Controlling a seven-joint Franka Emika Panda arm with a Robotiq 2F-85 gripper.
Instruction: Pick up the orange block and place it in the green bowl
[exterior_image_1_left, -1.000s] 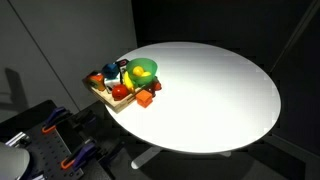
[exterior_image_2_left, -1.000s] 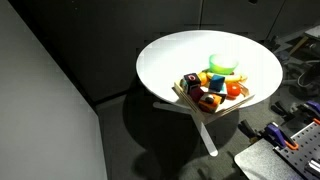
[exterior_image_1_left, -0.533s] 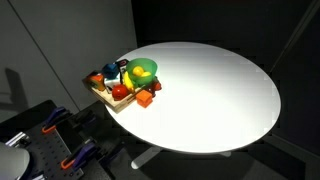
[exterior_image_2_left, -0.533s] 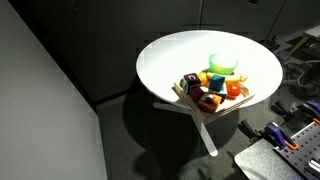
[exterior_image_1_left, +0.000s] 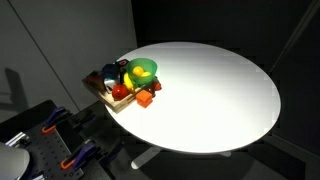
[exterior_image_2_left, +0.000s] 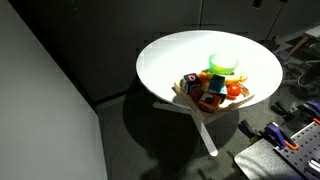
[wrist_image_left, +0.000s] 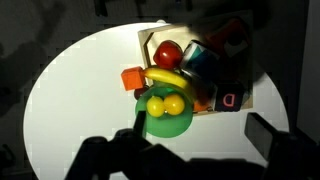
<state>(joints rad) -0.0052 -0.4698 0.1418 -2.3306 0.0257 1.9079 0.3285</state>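
The orange block (wrist_image_left: 132, 78) lies on the white table just outside the wooden tray's corner, beside the green bowl (wrist_image_left: 168, 115). The bowl holds two yellow balls, and a yellow banana rests beside it. In an exterior view the block (exterior_image_1_left: 146, 98) sits in front of the bowl (exterior_image_1_left: 143, 71); the bowl (exterior_image_2_left: 222, 66) also shows from the opposite side. My gripper (wrist_image_left: 199, 130) appears in the wrist view, as dark fingers spread wide and high above the table. It is open and empty, with the bowl between the fingers.
The flat wooden tray (wrist_image_left: 203, 108) holds a red apple (wrist_image_left: 168, 52), a dark block marked D (wrist_image_left: 229, 98) and other toy pieces. The round white table (exterior_image_1_left: 210, 90) stands on one pedestal with dark floor around it. A grey bench with clamps (exterior_image_1_left: 45, 150) stands nearby.
A shadow has come over the toys on the tray in both exterior views. No object on the table has moved.
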